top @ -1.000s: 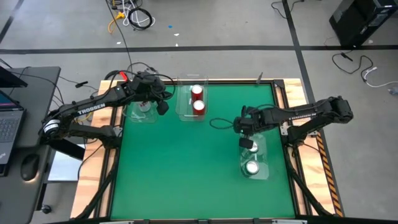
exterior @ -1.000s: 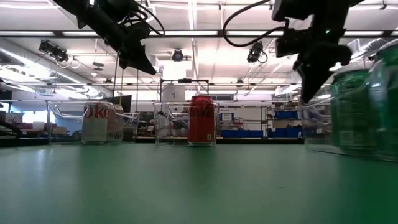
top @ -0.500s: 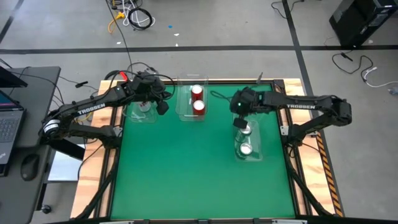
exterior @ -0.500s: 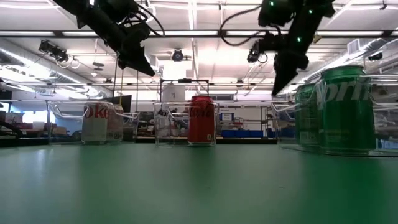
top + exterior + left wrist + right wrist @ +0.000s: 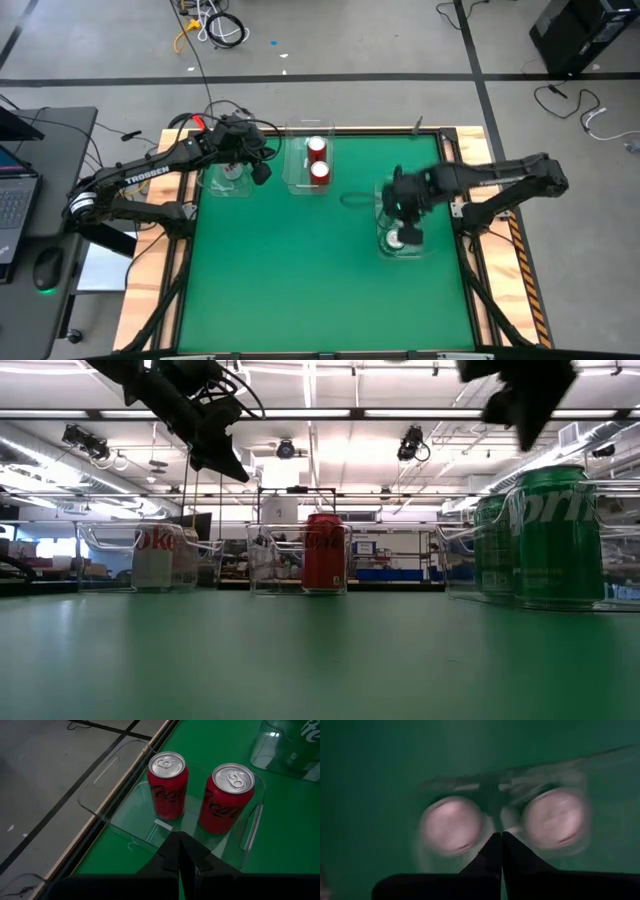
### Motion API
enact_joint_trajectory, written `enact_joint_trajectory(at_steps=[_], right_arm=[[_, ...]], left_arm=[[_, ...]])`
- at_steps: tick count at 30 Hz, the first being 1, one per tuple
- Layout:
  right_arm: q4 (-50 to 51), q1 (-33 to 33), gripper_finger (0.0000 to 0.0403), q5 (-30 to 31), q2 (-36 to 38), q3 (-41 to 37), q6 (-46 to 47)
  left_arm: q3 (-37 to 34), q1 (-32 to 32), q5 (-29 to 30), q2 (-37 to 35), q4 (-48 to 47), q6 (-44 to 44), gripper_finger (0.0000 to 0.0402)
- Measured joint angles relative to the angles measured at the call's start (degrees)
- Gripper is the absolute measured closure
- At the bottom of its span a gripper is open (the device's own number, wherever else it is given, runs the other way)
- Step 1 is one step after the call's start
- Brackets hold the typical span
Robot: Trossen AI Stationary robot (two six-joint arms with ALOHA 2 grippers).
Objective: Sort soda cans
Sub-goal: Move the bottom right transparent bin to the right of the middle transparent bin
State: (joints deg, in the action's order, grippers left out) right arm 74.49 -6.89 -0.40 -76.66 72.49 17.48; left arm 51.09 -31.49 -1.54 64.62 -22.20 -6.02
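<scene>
Two red cans (image 5: 318, 160) are seen upright, one just beside the other, in a clear bin (image 5: 297, 176) at the far middle of the green desk (image 5: 300, 270); from the left wrist view both red cans (image 5: 200, 795) show silver tops inside that bin (image 5: 115, 795). The left pincer (image 5: 262, 172) is held above the desk between the red cans' bin and another clear bin (image 5: 212, 183) at the far left, in which a silver can (image 5: 231, 170) is partly hidden by the arm; its fingers (image 5: 172, 855) are pressed together with nothing between them. Two green cans (image 5: 530, 538) stand side by side in a clear bin (image 5: 428, 245) at the desk's right side. The right pincer (image 5: 410, 222) is held directly over these cans, whose two tops (image 5: 505, 822) appear blurred below it; its fingers (image 5: 496, 851) are closed together and empty
</scene>
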Motion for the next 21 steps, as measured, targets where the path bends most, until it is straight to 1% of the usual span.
enact_joint_trajectory(at_steps=[4, 6, 11, 15, 21], right_arm=[[0.3, -9.6, 0.0403, -3.2, 0.2, 0.0, 10.4], [0.1, -13.7, 0.0403, -3.7, 0.2, -0.1, 16.3], [-1.1, -20.8, 0.0403, -4.8, 0.2, -3.4, 29.0], [-6.0, -23.9, 0.0403, -8.1, 0.2, -8.7, 32.9], [-7.3, -24.6, 0.0403, -9.5, 0.2, -15.2, 32.2]], left_arm=[[0.0, 0.0, 0.0, 0.0, 0.0, 0.0, 0.04], [0.0, 0.0, 0.0, 0.0, 0.0, -0.1, 0.04], [0.0, 0.0, 0.0, 0.0, 0.0, -0.1, 0.04], [0.0, 0.0, 0.0, 0.0, 0.1, 0.1, 0.04], [0.0, 0.0, 0.0, 0.0, 0.0, 1.2, 0.04]])
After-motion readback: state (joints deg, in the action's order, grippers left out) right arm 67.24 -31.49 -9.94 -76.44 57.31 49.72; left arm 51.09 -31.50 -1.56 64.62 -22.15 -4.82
